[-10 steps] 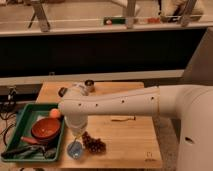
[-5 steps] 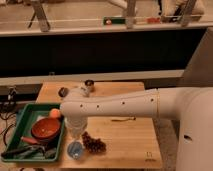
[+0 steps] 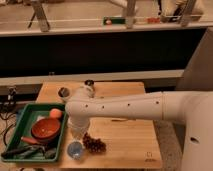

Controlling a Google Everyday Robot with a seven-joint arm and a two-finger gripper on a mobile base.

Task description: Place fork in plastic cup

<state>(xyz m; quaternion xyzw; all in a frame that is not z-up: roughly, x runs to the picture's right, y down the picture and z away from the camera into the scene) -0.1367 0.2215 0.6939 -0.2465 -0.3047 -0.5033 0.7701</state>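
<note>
The small translucent blue plastic cup (image 3: 75, 149) stands upright on the wooden table (image 3: 130, 135) near its front left corner. My white arm reaches in from the right and bends down over it. The gripper (image 3: 76, 133) hangs just above the cup, pointing down at it. I cannot make out the fork; it may be hidden at the gripper or in the cup.
A dark cluster of grapes (image 3: 94, 144) lies just right of the cup. A green tray (image 3: 26, 112) on the left holds an orange-brown bowl (image 3: 46, 128), an orange ball (image 3: 55, 113) and dark-handled tools (image 3: 22, 151). Two small dark round containers (image 3: 64, 92) (image 3: 89, 83) stand at the back.
</note>
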